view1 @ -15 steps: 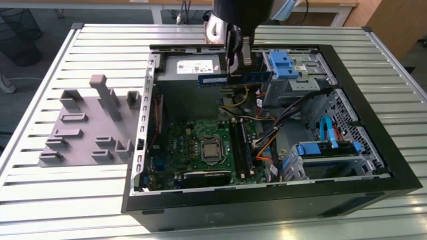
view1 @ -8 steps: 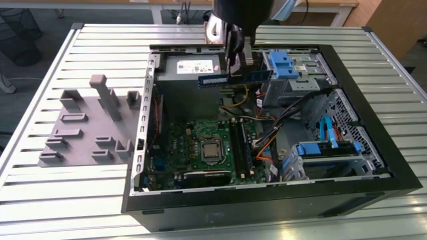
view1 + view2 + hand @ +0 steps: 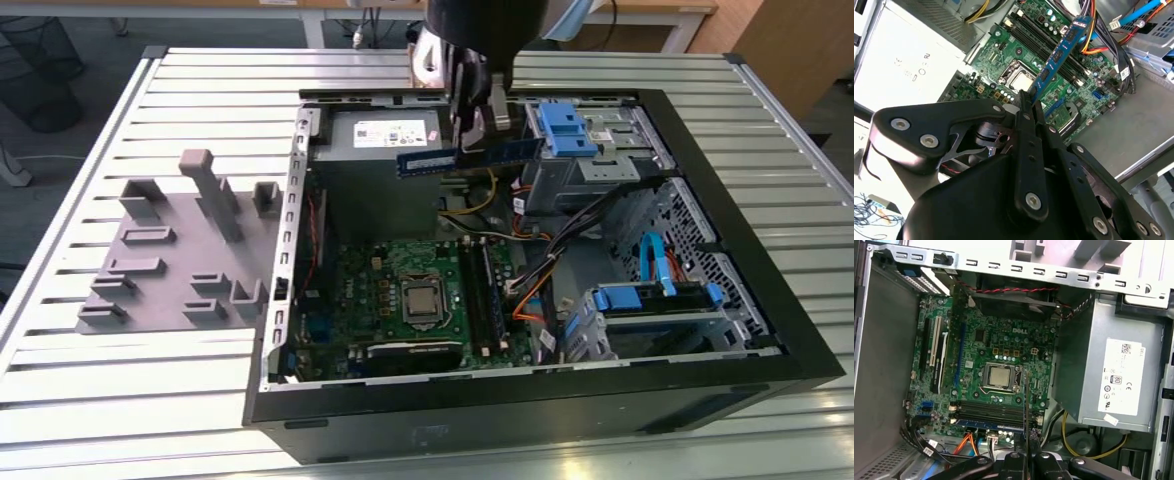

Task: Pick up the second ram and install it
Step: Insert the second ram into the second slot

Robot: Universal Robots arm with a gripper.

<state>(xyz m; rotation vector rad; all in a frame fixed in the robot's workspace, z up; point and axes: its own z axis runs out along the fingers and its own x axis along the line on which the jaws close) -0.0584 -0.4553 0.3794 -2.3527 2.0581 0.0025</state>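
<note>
**Jaws pinching the second ram above the open case**

In the exterior view the jaws are closed on the second ram (image 3: pixel 470 157), gripping it near its middle. The stick hangs level in the air over the power supply (image 3: pixel 394 132) end of the computer case (image 3: pixel 534 390), well apart from the motherboard (image 3: pixel 387 300). One gray fixture (image 3: pixel 174 250) sits on the counter (image 3: pixel 134 420) beside the case.

In the second wrist view the one stick juts out from the jaws over the memory slots (image 3: pixel 1026 32).

In the first wrist view the second ram (image 3: pixel 1026 405) shows edge-on above the slots, near the single processor (image 3: pixel 999 376).

Pickup looks done; seating it in a slot is left. I cannot tell whether any slot is already filled
</note>
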